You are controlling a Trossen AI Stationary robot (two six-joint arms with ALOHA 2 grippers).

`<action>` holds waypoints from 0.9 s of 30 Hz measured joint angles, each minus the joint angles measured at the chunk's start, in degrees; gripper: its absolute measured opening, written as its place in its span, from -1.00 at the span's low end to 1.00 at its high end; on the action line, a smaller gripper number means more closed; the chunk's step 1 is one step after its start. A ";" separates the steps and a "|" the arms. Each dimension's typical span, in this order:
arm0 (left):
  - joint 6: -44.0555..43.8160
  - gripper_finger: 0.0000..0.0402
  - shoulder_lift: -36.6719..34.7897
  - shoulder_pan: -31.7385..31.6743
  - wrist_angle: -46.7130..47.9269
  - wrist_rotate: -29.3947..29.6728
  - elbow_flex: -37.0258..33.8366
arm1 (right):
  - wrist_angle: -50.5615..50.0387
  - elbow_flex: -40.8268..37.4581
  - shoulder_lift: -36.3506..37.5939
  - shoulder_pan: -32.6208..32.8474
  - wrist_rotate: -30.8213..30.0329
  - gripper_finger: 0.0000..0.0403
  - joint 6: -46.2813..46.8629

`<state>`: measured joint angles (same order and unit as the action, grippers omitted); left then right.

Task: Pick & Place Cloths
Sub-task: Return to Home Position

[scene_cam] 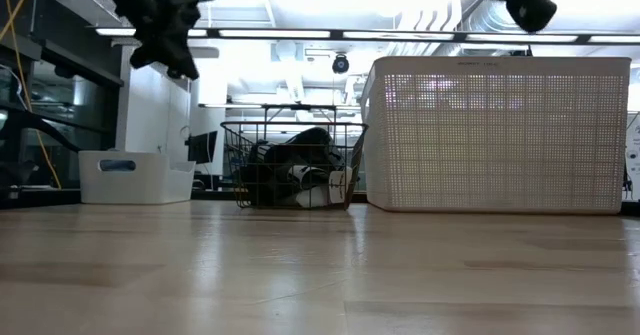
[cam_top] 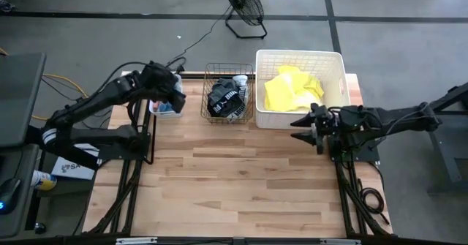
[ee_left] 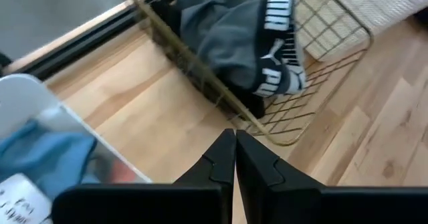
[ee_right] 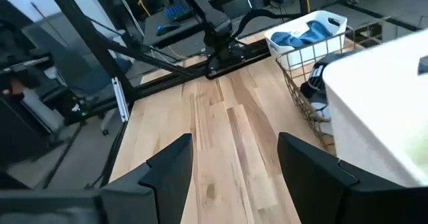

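Overhead, left gripper (cam_top: 174, 100) pinched shut on nothing, raised over the small white bin (scene_cam: 135, 175) with a blue cloth (ee_right: 304, 33) inside. Opposite, right gripper (cam_top: 298, 128) half open and empty, just beside the big white basket (cam_top: 336, 61) of yellow cloth (cam_top: 292, 91). Between the two, black cloth with white print (cam_top: 225, 99) in the wire basket (cam_top: 208, 75) (partly hidden by the wires). Rest of the bin's contents hard to make out, half covered by the left arm.
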<state>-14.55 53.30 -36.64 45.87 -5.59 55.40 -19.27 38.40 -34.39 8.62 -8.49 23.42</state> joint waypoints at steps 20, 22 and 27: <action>-10.44 -0.95 -0.24 22.15 -21.59 8.86 -9.74 | 22.00 -27.95 21.47 0.02 1.65 0.05 5.02; -10.79 -0.95 -0.29 23.69 -25.00 9.18 -10.89 | 22.39 -29.02 23.05 0.02 1.48 0.05 4.48; -9.79 -0.95 -0.33 27.80 -32.83 14.24 -13.19 | 24.39 -32.43 25.88 -0.02 -0.15 0.05 3.56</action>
<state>-24.34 52.96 -8.84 13.04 8.65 42.21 5.12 5.97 -8.51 8.60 -8.64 26.98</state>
